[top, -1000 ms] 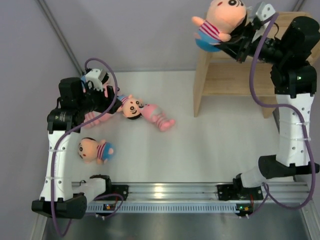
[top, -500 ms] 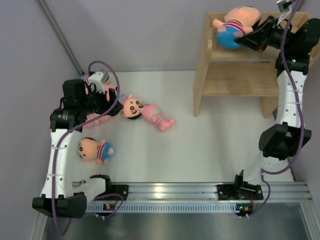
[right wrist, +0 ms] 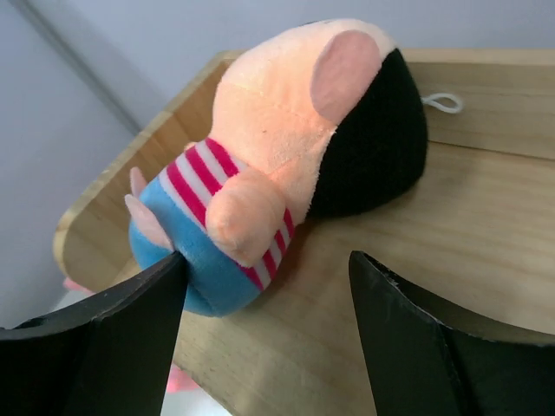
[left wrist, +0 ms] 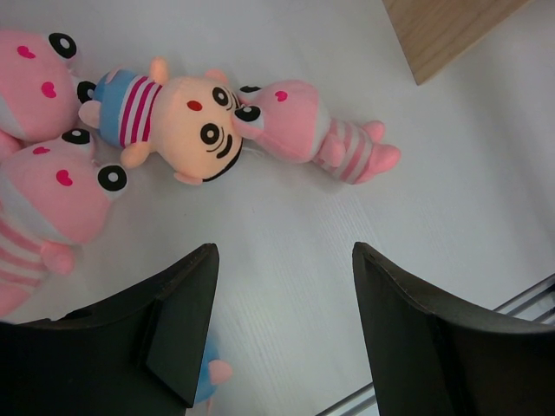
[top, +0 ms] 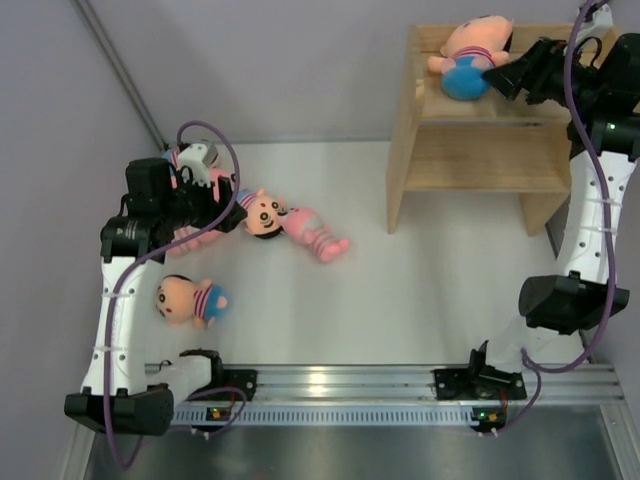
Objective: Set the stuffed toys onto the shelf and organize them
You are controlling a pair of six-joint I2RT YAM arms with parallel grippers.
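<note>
Your right gripper (top: 503, 76) is up at the shelf (top: 414, 70), which stands at 2 o'clock on the table (top: 420, 290). Its fingers are spread wide and hold nothing. One peach-faced toy (top: 468, 50) lies on its side on the shelf top inside the rim, with the gripper at its 3 o'clock. In the right wrist view one fingertip (right wrist: 173, 264) touches its blue bottom and the other stands clear.

Your left gripper (left wrist: 284, 251) hangs over the table at 9 o'clock, fingers well apart and empty. At 12 o'clock from it in the wrist view lie a second peach-faced toy (left wrist: 186, 113) and a pink striped toy (left wrist: 312, 130), heads touching. Two more pink toys (left wrist: 48, 186) lie at 10 o'clock. Another peach-faced toy (top: 188, 300) lies alone at 8 o'clock on the table.
</note>
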